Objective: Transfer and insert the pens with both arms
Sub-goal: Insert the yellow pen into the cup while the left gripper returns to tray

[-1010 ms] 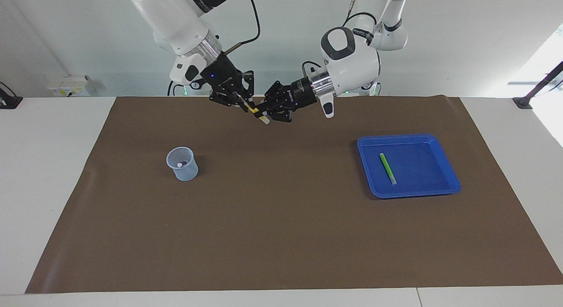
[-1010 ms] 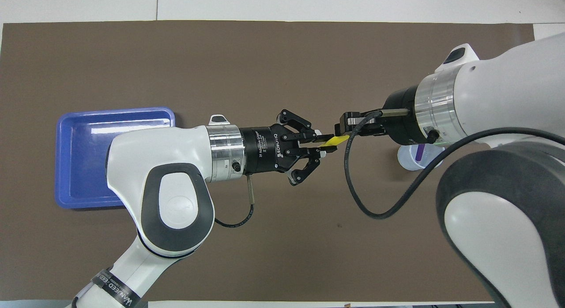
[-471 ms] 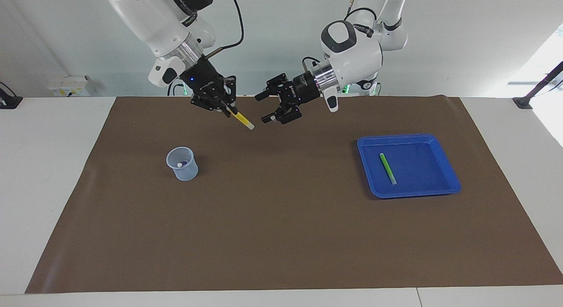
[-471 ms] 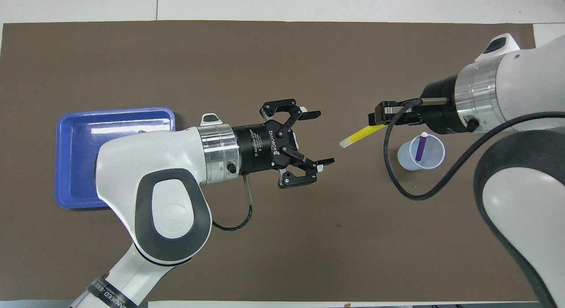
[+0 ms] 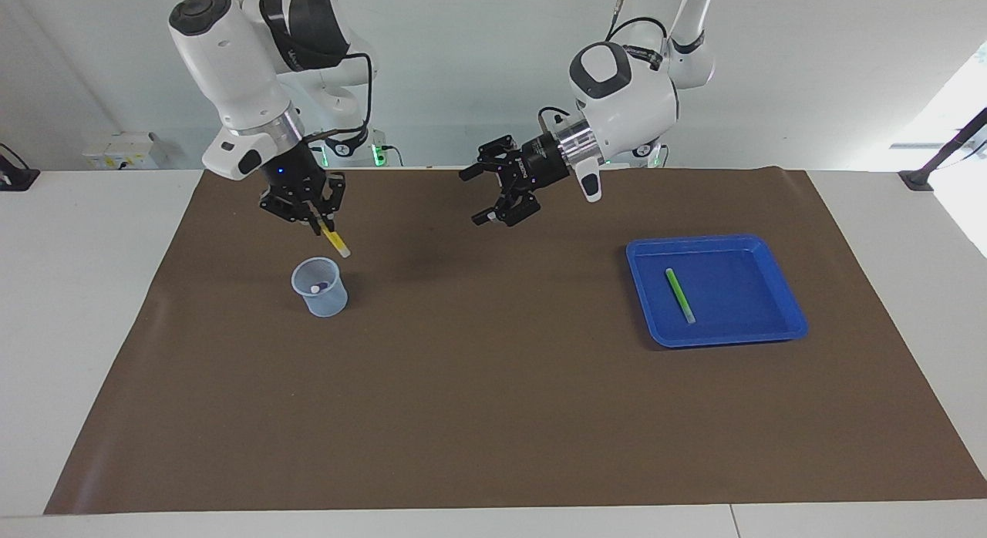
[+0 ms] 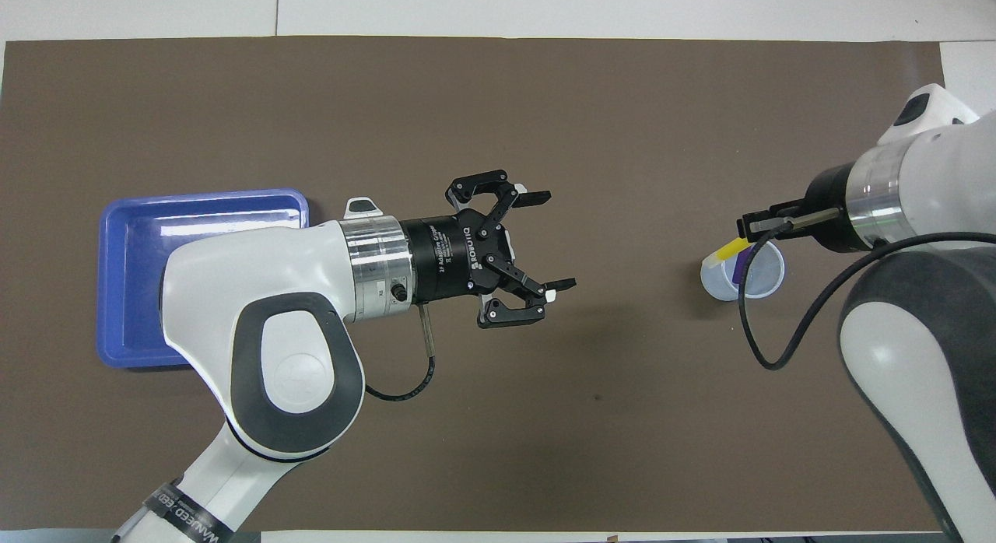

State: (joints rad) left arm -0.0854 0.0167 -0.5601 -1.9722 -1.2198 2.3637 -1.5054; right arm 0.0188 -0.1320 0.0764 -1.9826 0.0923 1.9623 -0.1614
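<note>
Yellow pen over the cup, held by right gripper

Yellow pen (image 5: 335, 240) is clamped in the right gripper (image 5: 312, 214), tilted, pale tip down, just above the rim of the clear cup (image 5: 320, 287). Overhead, only its lower end shows; the rest is hidden under the gripper. Purple pen (image 6: 740, 258) stands inside the cup below that gripper; mostly covered overhead, only its tip visible in the facing view. Left gripper (image 6: 548, 243) hangs over bare brown mat (image 5: 493, 415), jaws spread wide, holding nothing. Blue tray (image 5: 779, 330) sits well apart from it, toward the left arm's end. Green pen (image 5: 679, 294) lies flat in the tray; overhead the left arm covers it.
</note>
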